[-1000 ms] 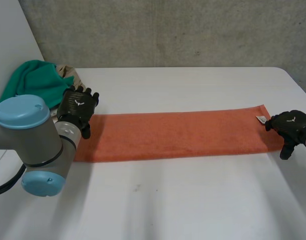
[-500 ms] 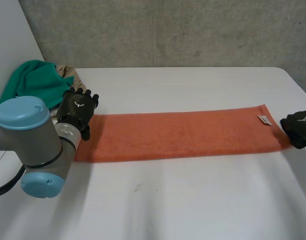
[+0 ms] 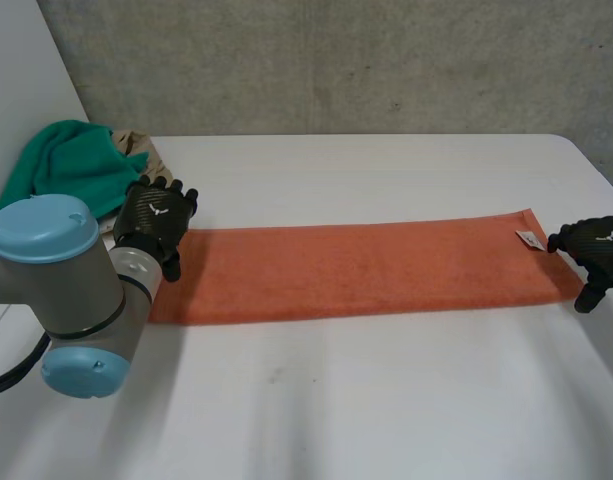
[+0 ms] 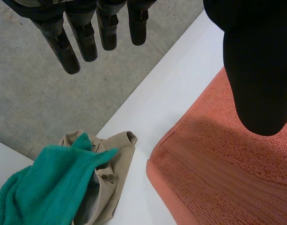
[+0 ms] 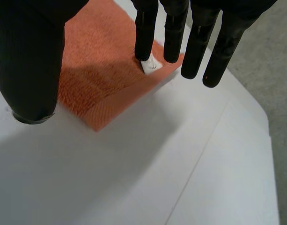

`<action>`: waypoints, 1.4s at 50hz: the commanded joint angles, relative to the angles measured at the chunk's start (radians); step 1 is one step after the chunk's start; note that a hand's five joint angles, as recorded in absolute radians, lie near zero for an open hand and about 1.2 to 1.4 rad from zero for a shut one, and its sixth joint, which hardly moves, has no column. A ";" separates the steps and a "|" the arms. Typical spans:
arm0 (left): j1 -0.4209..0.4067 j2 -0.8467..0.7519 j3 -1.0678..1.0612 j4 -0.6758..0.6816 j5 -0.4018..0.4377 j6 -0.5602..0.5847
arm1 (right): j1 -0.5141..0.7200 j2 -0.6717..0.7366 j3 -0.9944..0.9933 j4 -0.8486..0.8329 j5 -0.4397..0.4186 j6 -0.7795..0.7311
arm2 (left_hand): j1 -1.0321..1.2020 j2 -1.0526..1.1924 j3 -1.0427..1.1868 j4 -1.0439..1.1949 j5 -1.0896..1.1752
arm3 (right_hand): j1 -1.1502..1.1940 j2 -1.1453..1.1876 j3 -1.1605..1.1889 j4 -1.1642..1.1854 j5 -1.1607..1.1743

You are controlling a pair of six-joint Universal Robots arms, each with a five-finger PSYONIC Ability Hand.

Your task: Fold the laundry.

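A long orange towel (image 3: 366,270) lies flat across the white table (image 3: 386,400), one strip from left to right. My left hand (image 3: 156,218) hovers at the towel's left end, open, with its fingers (image 4: 87,37) straight and its thumb (image 4: 258,65) above the towel's corner (image 4: 218,178). My right hand (image 3: 598,246) is at the towel's right end, open too. Its fingers (image 5: 199,42) point past the far corner, where a small white tag (image 5: 151,65) sits, and its thumb (image 5: 31,61) hangs over the towel's short edge (image 5: 101,84). Neither hand holds cloth.
A green cloth (image 3: 71,165) is heaped on a beige garment (image 3: 141,150) at the table's back left corner, just behind my left hand. The green cloth (image 4: 45,183) and beige garment (image 4: 110,154) lie close to the towel's corner. A concrete floor shows beyond the table.
My right hand moved a little to the right at the towel's end, bunched up for a moment, and now has straight fingers again by the tag corner. The left hand has barely moved.
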 commanded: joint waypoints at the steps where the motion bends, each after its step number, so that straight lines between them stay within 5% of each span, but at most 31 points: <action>1: 0.000 -0.005 0.000 0.003 0.001 0.000 | 0.003 0.055 -0.041 0.001 0.009 0.001 | -0.019 -0.030 -0.039 -0.030 -0.048 | 0.247 0.208 0.195 0.180 0.176; 10: -0.001 -0.007 0.000 0.004 0.001 0.000 | 0.017 0.074 -0.062 -0.001 0.007 0.004 | -0.019 -0.030 -0.039 -0.030 -0.048 | 0.523 0.483 0.471 0.456 0.451; 14: -0.001 -0.007 0.001 0.004 0.001 0.000 | 0.020 0.074 -0.062 -0.002 0.001 0.006 | -0.019 -0.030 -0.039 -0.030 -0.048 | 1.007 0.967 0.954 0.939 0.935; 28: 0.000 -0.007 -0.002 0.004 -0.001 0.000 | -0.040 0.046 -0.102 -0.008 0.020 0.003 | -0.019 -0.030 -0.039 -0.030 -0.048 | 1.022 0.982 0.969 0.954 0.950; 33: 0.000 -0.001 -0.006 0.004 -0.001 0.002 | -0.177 0.051 -0.179 -0.004 0.079 -0.014 | -0.019 -0.030 -0.039 -0.030 -0.048 | 1.022 0.982 0.969 0.954 0.950; 41: 0.000 0.010 -0.012 0.004 -0.001 0.000 | -0.195 0.022 -0.228 -0.004 0.170 -0.062 | -0.019 -0.030 -0.039 -0.030 -0.048 | 1.022 0.982 0.969 0.954 0.950; 45: -0.001 0.021 -0.012 0.003 -0.002 0.000 | -0.103 -0.059 -0.220 -0.008 0.165 -0.039 | -0.019 -0.030 -0.039 -0.030 -0.048 | 1.022 0.982 0.969 0.954 0.950; 57: 0.002 0.036 -0.011 0.004 -0.002 0.000 | 0.430 -0.146 -0.216 -0.024 0.122 -0.005 | -0.019 -0.030 -0.039 -0.030 -0.048 | 1.022 0.982 0.969 0.954 0.950; 63: -0.001 0.038 -0.014 0.004 -0.002 0.000 | 0.754 -0.058 -0.251 -0.051 0.124 -0.005 | -0.019 -0.030 -0.039 -0.030 -0.048 | 1.022 0.982 0.969 0.954 0.950; 70: -0.003 0.032 -0.015 0.004 -0.002 0.000 | 0.943 0.081 -0.306 -0.053 0.124 0.001 | -0.019 -0.030 -0.039 -0.030 -0.048 | 1.022 0.982 0.969 0.954 0.950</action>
